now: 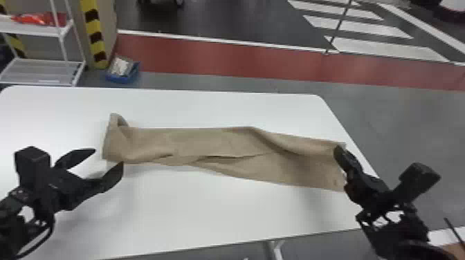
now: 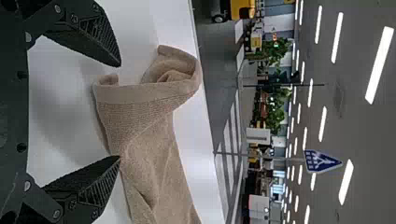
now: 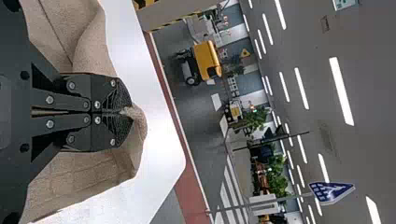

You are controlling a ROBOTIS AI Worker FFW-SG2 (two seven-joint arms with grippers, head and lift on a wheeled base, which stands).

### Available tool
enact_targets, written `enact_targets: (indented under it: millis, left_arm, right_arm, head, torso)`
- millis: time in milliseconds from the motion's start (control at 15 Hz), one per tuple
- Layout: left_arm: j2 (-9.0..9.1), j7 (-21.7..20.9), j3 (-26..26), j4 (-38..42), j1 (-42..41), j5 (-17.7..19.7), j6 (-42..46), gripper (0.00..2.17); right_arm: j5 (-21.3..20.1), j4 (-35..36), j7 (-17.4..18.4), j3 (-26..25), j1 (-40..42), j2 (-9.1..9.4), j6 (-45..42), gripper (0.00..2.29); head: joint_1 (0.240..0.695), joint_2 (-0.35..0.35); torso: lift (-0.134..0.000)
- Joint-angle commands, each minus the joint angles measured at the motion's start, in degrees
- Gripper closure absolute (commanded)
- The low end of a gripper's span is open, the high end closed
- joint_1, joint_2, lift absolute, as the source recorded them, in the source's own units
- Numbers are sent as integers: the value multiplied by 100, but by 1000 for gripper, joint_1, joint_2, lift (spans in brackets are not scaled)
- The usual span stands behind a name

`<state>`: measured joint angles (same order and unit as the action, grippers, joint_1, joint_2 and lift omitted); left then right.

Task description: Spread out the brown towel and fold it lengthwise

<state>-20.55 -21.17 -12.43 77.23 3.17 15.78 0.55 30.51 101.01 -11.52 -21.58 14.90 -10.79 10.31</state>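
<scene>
Pinching one end of the towel [image 1: 207, 143], which lay rumpled across the table [image 1: 207, 211], the right gripper [image 1: 339, 149] was closed, while the left gripper [image 1: 108, 157] stood open near the other end.

A: What lies where?
B: Towel [image 1: 207, 141], lengthwise across the table [image 1: 193, 211]; left gripper [image 1: 109, 156] near its left end, right gripper [image 1: 339, 149] at its right end.
A: And beyond the table?
B: Far left, a rack [image 1: 38, 31]; right of it, a bin [image 1: 121, 79], apparently on the floor.
</scene>
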Motion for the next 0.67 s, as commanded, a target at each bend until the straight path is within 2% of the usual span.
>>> enact_targets:
  millis: [0,200,467,600]
  left_arm:
    - [7,7,-40,-103,70,-93,-104,211]
    - [16,33,-146,-129,193,-189,-490,269]
    - [33,69,-172,-121,228,-216,-561,275]
    - [33,183,-163,-121,228,-172,-543,407]
  right_arm:
    - [96,50,-8,-30,21,-2,2,1663]
    - [96,94,-8,-21,39,7,2,1663]
    - [122,129,-8,-39,48,-2,20,1663]
    - [122,164,-8,-56,48,-2,38,1663]
  head:
    - [695,-237]
    - [695,-238]
    - [695,-240]
    - [695,-241]
  torso:
    - [-120]
    - [-120]
    - [-120]
    - [-120]
